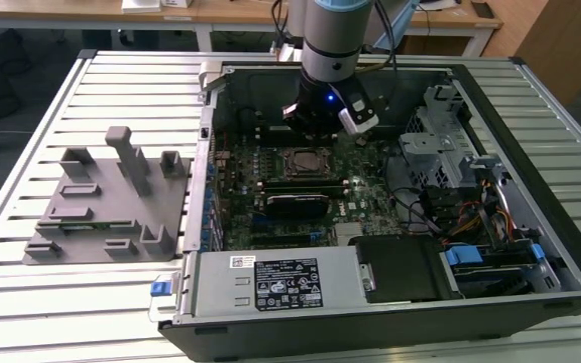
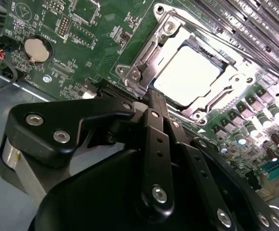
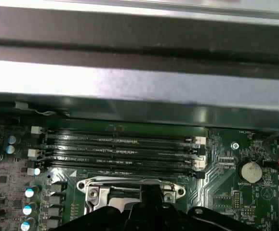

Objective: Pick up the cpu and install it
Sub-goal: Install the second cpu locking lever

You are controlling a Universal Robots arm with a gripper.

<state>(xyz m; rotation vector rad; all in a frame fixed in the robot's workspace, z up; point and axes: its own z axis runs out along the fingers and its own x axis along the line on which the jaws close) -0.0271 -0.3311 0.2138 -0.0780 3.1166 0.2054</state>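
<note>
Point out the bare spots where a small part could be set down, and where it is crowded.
Free: the slatted white metal table at the exterior view's left, around the grey plastic fixture. Crowded: inside the open black computer case, where the green motherboard, cables and the black gripper leave little room.

The small flat square cpu (image 2: 191, 72) with a bright silvery-white metal top lay flat inside the socket on the green motherboard, framed by the metal retention bracket. In the exterior view it (image 1: 302, 161) sat mid-board inside the open computer case.
</note>
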